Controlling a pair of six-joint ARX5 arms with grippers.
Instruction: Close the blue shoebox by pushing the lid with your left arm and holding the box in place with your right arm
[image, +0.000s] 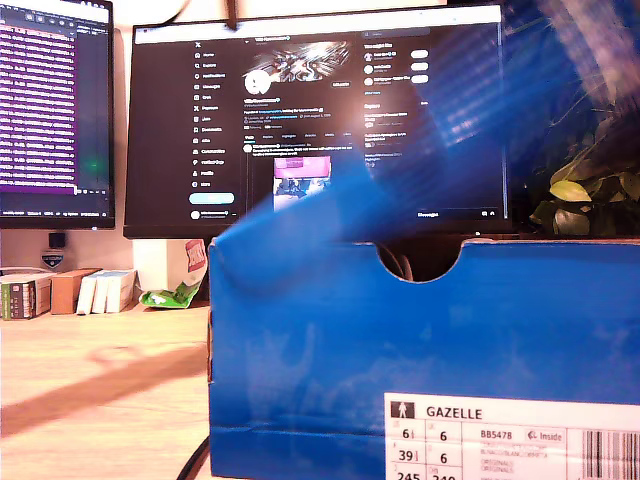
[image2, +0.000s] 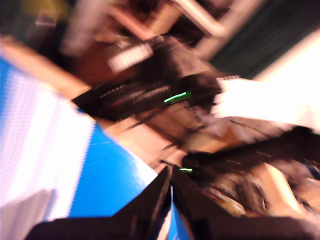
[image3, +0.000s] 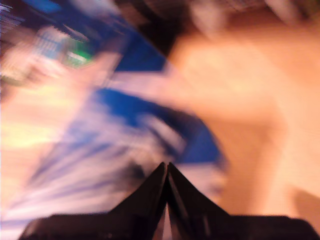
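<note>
The blue shoebox fills the lower part of the exterior view, with a white GAZELLE size label on its near wall. Its blue lid is a motion-blurred streak slanting above the box from that view's upper right. Neither arm shows clearly in the exterior view. In the first wrist view my first gripper has its black fingertips together, nothing between them, over a blue and white striped surface. My second gripper is also shut and empty, above the blurred blue box and the wooden table.
Two lit monitors stand behind the box. Small boxes and a green wrapper lie at the back on the exterior view's left. A leafy plant is at its right. A black cable runs under the box.
</note>
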